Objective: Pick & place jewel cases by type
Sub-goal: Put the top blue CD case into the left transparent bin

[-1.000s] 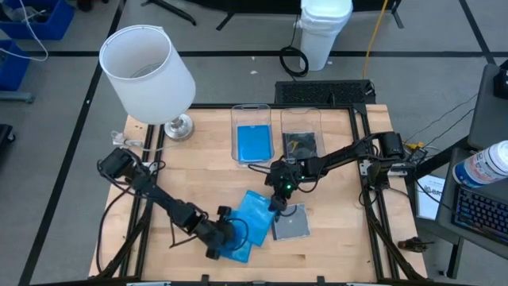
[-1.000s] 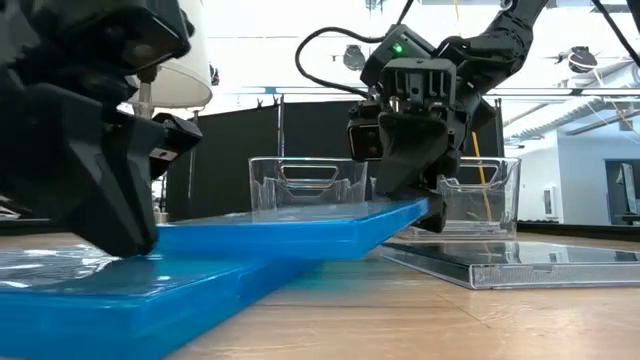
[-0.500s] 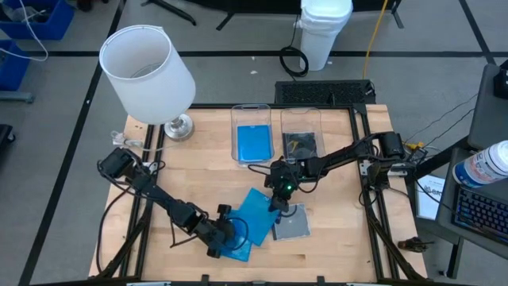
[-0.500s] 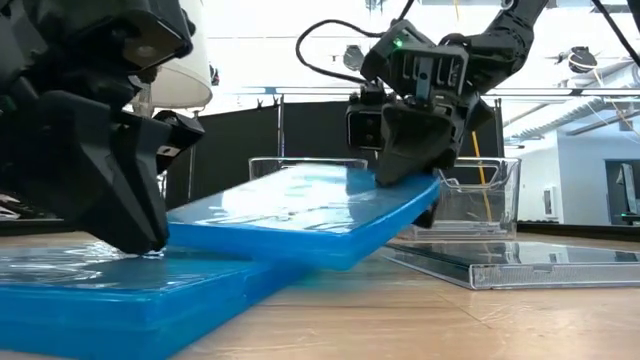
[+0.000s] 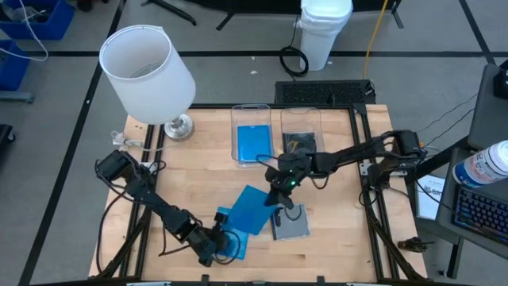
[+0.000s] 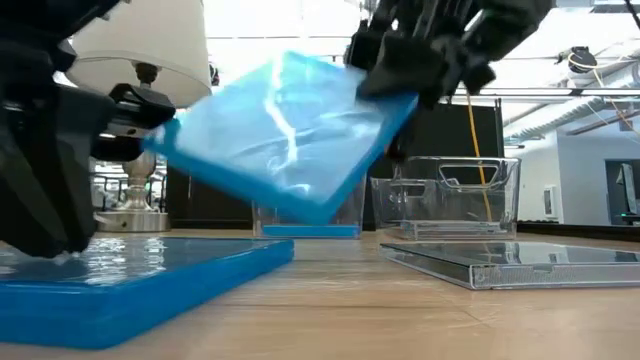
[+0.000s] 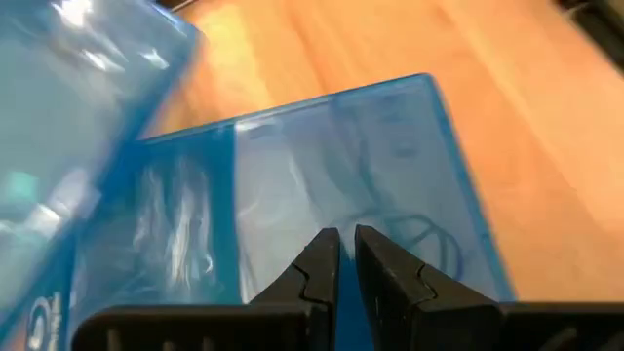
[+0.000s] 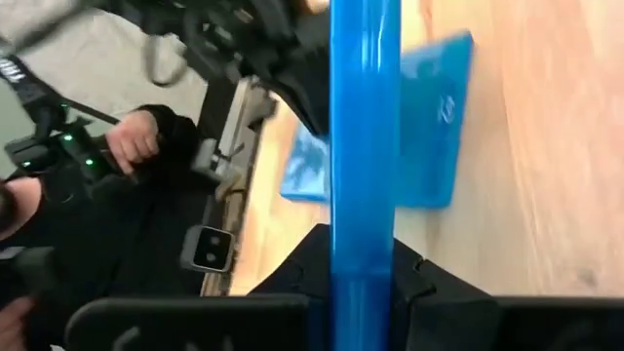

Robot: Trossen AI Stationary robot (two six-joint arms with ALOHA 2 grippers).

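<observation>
A bright blue jewel case (image 5: 248, 208) hangs tilted above the table's middle, with my right gripper (image 5: 278, 197) shut on it. A second blue jewel case (image 5: 232, 246) lies flat near the front edge. My left gripper (image 5: 216, 241) stands on it with its fingers shut. A grey, clear jewel case (image 5: 292, 226) lies flat on the wood just right of them. At the far side stand two clear bins: the left bin (image 5: 238, 119) holds a blue case (image 5: 253, 143), the right bin (image 5: 317, 119) a dark one (image 5: 302, 144). My left gripper presses its shut fingertips (image 7: 322, 255) down on the top face (image 7: 390, 166) of the flat blue case, slanting down from the table's left. The case lies flat on the wood. My right gripper pinches the lifted case between its two fingers at the edge (image 8: 366, 210) that faces the table's right. The fingers (image 8: 429, 283) come from the right, slanting a little down. The case is clear of the table and of the other case, tilted, reaching out toward the left.
A white lamp (image 5: 147, 71) stands at the table's far left corner, its base (image 5: 178, 125) beside the left bin. A person's hand (image 8: 132, 136) shows beyond the table in the right wrist view. Bare wood lies between the bins and the cases.
My right gripper has shut on the upper blue case's right edge and gone up. The case, which lay on the lower blue case, is now lifted clear and tipped steeply. My left gripper has shifted slightly toward the near left, still on the lower case.
</observation>
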